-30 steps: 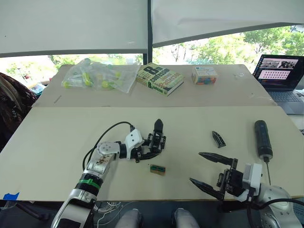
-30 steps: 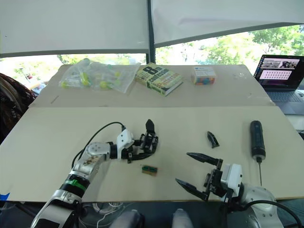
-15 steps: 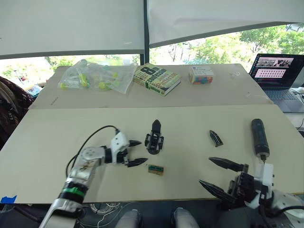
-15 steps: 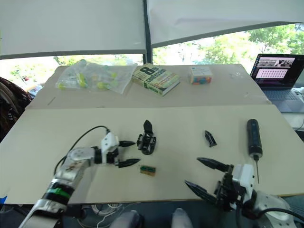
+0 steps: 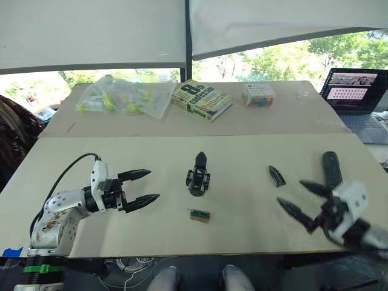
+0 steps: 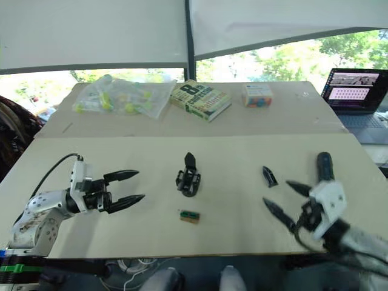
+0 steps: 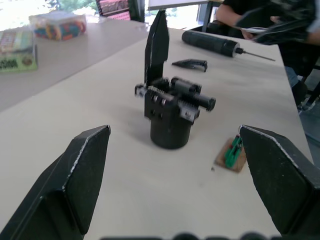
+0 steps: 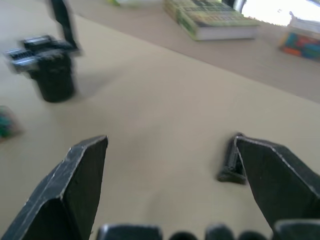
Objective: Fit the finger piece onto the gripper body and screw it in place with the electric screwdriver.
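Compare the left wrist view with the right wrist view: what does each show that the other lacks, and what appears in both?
Left wrist view alone: the electric screwdriver lying beyond the gripper body, and a person's arm at the table's far edge.

Right wrist view alone: a bit of the plastic bag.

Both: the gripper body standing upright, the loose finger piece, the small tan-and-green block, the colourful box, the green book, and each arm's own open black fingers.

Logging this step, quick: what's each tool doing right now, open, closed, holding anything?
Left tool: open, holding nothing, short of the gripper body.
Right tool: open, holding nothing, near the finger piece.
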Controlling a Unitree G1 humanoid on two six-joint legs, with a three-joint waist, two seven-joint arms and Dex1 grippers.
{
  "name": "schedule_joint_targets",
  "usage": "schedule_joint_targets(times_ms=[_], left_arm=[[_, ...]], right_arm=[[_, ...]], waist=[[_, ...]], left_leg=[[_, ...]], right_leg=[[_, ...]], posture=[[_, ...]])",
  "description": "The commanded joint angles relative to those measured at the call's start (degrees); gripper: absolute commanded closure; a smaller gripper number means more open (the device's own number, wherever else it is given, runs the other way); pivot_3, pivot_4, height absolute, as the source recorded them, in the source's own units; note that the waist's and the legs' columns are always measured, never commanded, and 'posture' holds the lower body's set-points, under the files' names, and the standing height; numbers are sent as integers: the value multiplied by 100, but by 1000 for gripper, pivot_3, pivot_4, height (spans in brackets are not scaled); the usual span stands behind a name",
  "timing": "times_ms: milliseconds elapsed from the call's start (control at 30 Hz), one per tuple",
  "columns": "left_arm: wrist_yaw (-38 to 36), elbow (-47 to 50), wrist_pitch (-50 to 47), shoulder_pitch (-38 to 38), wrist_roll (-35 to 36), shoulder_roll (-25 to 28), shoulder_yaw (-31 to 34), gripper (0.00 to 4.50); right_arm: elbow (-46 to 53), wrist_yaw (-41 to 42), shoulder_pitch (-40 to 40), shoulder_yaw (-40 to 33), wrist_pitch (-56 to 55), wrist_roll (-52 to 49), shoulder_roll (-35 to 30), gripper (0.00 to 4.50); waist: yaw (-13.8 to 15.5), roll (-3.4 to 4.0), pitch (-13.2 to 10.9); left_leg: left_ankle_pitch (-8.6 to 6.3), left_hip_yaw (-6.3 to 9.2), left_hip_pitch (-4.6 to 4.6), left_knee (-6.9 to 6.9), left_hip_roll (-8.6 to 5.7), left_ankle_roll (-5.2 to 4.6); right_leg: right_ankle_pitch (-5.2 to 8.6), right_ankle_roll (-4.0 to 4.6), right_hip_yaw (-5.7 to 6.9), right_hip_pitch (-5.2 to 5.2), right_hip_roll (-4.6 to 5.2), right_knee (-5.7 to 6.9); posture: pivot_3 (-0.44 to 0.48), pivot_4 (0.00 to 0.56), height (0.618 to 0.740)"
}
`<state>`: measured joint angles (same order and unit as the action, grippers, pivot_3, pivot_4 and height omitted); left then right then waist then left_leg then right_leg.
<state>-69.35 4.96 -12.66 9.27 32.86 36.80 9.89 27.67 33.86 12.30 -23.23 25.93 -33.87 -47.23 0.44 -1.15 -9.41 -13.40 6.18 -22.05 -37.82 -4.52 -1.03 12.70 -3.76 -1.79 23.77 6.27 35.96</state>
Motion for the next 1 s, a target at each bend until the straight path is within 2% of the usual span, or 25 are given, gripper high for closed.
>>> schedule_joint_targets(times_ms=[33,67,167,300,433,567,867,1000], left_arm=[[108,438,-161,123,218,15,2,144],[133,508,-194,150,240,-1,-28,144],[245,734,-312,253,304,-100,-143,144],[346,844,-380,288,303,-164,-254,144],[449,950,-403,273,307,-212,-304,144],[551,1088,-411,167,329,-217,-279,144],[679,1331,-476,-103,377,-148,-221,144],[717,1364,-505,-111,402,-115,-210,0]], right_arm=[[-303,-370,-1087,171,1663,-451,-556,0],[-492,-377,-1514,327,2154,-561,-721,0],[-1436,-269,-3283,1496,3768,-333,-1237,0],[-2346,20,-4707,2781,5080,-32,-1382,0],[-3103,386,-5549,3664,5195,360,-1213,0],[-3801,581,-5990,4126,4977,771,-879,0],[-4795,807,-6305,4364,4723,1429,-245,0],[-4793,916,-6296,4379,4741,1574,-120,1170]], waist=[[-13,0,-1],[-6,-1,-1],[-37,0,-9],[-50,-1,-10],[-39,-1,-10],[-69,-2,-10],[-123,-4,-9],[-140,-9,-6]], left_leg=[[0,-2,-2,0,4,0],[0,-4,-13,0,8,0],[3,-19,-30,0,18,3],[1,-24,-36,0,20,1],[-2,-26,-48,0,15,-4],[-3,-27,-49,-1,11,-5],[-3,-26,-42,-1,11,-4],[-3,-27,-29,-1,11,-4]], right_leg=[[-12,24,1,3,-6,0],[-20,38,1,17,-10,1],[-29,54,0,35,-21,0],[-30,55,2,39,-22,-9],[-33,50,1,48,-18,-17],[-37,45,0,51,-15,-17],[-39,48,-2,50,-19,-9],[-42,50,-2,39,-20,-9]], posture=[[0,150,737],[0,150,737],[0,150,737],[0,150,737],[0,150,737],[0,150,737],[0,150,737],[0,150,737]])
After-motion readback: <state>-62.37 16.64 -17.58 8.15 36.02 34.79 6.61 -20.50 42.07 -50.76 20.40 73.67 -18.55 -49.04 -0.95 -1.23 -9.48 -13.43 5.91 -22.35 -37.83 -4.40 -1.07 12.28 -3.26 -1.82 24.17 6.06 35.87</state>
